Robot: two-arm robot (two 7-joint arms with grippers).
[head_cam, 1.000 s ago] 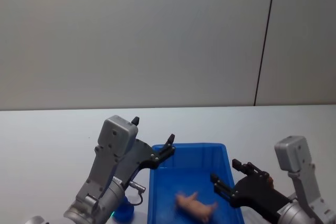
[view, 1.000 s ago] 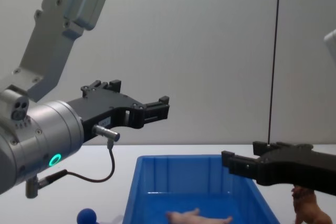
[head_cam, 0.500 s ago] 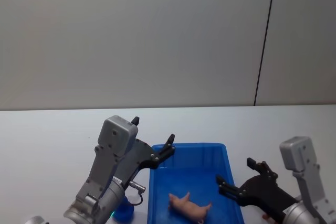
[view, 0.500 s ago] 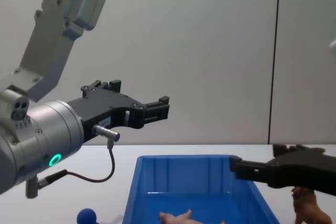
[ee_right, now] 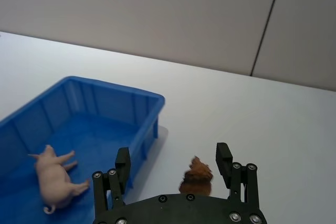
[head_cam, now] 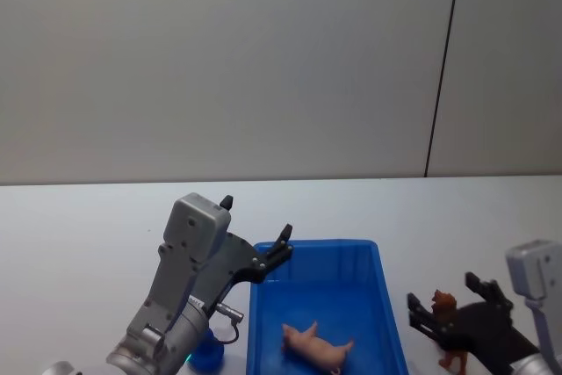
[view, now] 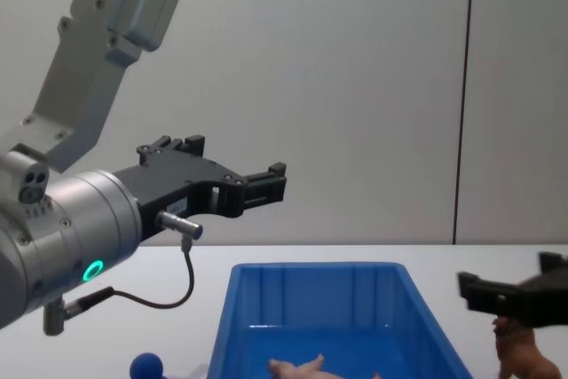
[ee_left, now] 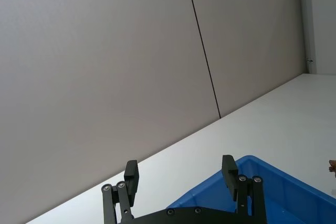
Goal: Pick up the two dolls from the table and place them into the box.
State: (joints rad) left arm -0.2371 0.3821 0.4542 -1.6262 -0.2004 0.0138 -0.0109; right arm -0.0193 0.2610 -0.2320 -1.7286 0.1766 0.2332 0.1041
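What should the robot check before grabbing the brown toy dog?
1. Right gripper open: ok.
2. Small brown plastic dog figurine upright on the flat white table, between its fingers: ok.
3. Gripper low enough to pinch it: cannot tell.
4. Room in the open bright-blue plastic bin: ok, one pink pig toy inside.
5. Left gripper clear: ok, open, raised near the bin's left rear corner.
6. Dark-blue ball-topped toy binned: not ok, on the table.

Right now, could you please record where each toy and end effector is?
box: blue open bin on table
in box: pink pig, lying down
brown dog: upright on table, right of box
blue-ball toy: on table, left of box
left end effector: open, raised near box's left side
right end effector: open, at brown dog
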